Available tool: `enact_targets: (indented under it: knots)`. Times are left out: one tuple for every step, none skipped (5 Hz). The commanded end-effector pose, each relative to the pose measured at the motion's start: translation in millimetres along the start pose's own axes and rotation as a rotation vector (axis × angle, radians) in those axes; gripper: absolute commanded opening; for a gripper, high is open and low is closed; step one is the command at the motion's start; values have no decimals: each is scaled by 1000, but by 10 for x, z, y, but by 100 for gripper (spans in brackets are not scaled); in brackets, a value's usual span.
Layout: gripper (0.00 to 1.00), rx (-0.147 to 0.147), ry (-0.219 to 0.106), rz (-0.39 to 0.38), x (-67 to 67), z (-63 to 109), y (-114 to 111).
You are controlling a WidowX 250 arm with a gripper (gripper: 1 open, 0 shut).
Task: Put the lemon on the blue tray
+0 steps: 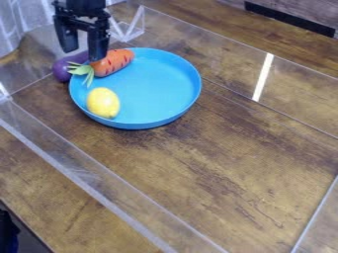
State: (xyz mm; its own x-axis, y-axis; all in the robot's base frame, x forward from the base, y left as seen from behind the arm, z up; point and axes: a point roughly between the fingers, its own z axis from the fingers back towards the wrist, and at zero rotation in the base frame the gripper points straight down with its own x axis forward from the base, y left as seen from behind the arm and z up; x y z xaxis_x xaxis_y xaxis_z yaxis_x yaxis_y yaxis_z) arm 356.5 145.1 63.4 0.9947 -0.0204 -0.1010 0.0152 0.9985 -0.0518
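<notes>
The lemon [102, 102], small, yellow and oval, lies inside the blue tray [165, 84] near its front left rim. The tray is a large round blue dish on the wooden table. My gripper [81, 43] hangs open at the back left, above and behind the tray's left edge, well apart from the lemon. Nothing sits between its two dark fingers.
An orange carrot [113, 62] with a green top rests across the tray's back left rim. A purple eggplant-like item [62, 69] lies just outside the tray beside it. Clear plastic walls [79, 173] border the wooden table.
</notes>
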Motion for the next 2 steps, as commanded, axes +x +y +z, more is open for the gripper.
enact_targets:
  knots:
    - [100,22,-63,-38,42,268,-88]
    - [100,22,-67,-39,8,346,-88]
